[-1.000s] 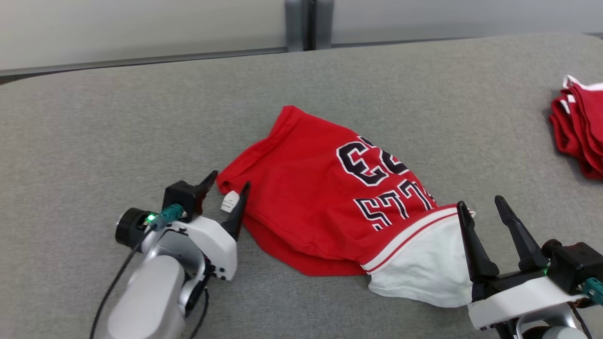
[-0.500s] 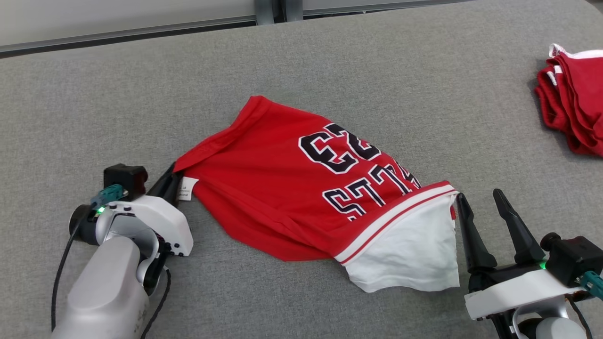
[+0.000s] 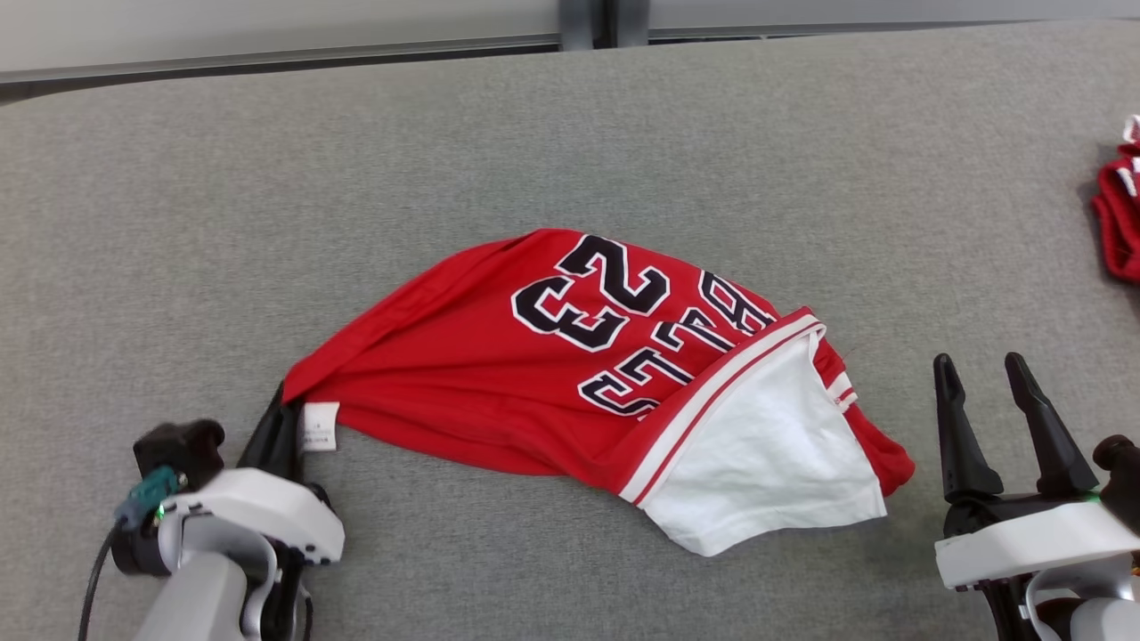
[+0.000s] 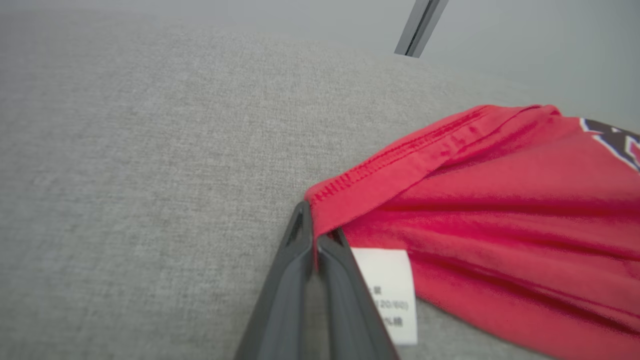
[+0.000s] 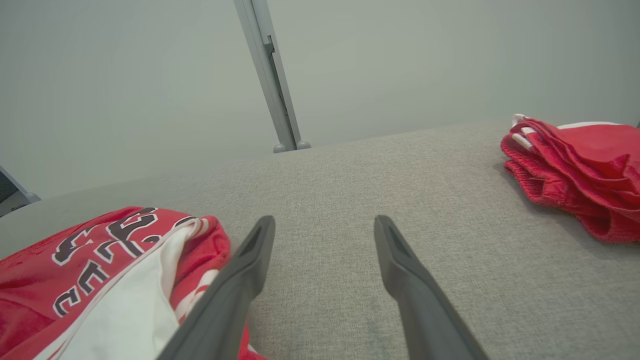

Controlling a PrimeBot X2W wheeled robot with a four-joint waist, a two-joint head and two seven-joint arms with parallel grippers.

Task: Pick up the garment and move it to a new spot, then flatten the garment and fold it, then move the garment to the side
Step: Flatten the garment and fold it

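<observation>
Red jersey (image 3: 534, 383), crumpled, is being stretched across the centre of the frame on the grey fabric tabletop (image 3: 570, 133). Its hem corner, beside the white label (image 3: 319, 427), is being pinched by the closed left gripper (image 3: 278, 417) at lower left. The right gripper (image 3: 980, 361) is being held open and empty at lower right, near the jersey's white part.
</observation>
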